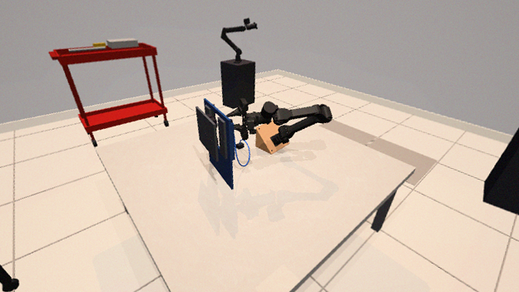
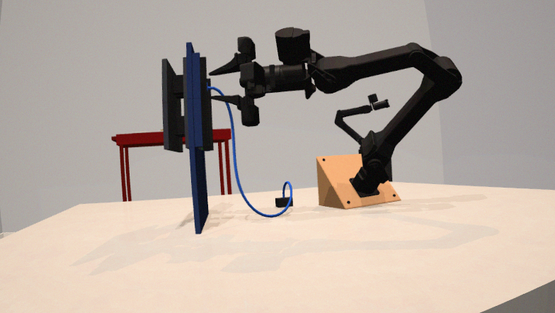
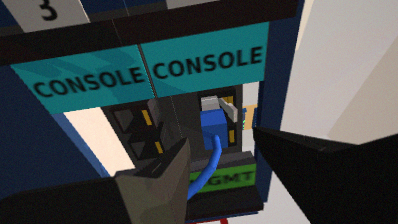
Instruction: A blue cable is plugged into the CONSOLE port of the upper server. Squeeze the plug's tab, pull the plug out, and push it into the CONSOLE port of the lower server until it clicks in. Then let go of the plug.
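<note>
Reaching toward an upright blue panel (image 1: 224, 164) (image 2: 199, 186) from an orange wedge mount (image 1: 264, 140) (image 2: 330, 178), the black gripper (image 1: 235, 123) (image 2: 210, 85) (image 3: 220, 138) is holding its fingers spread, with nothing pinched between them. In the wrist view, the blue plug (image 3: 213, 128) is sitting in a port just right of centre, toward three o'clock, below a teal CONSOLE label (image 3: 207, 59), while another CONSOLE port (image 3: 136, 131) is lying toward nine o'clock from it. In the exterior view, the blue cable (image 1: 249, 156) (image 2: 234, 155) (image 3: 206, 172) is drooping from the panel and curling toward five o'clock to a small black block (image 1: 239, 145) (image 2: 280, 202) on the pale table (image 1: 285, 241) (image 2: 311, 280).
</note>
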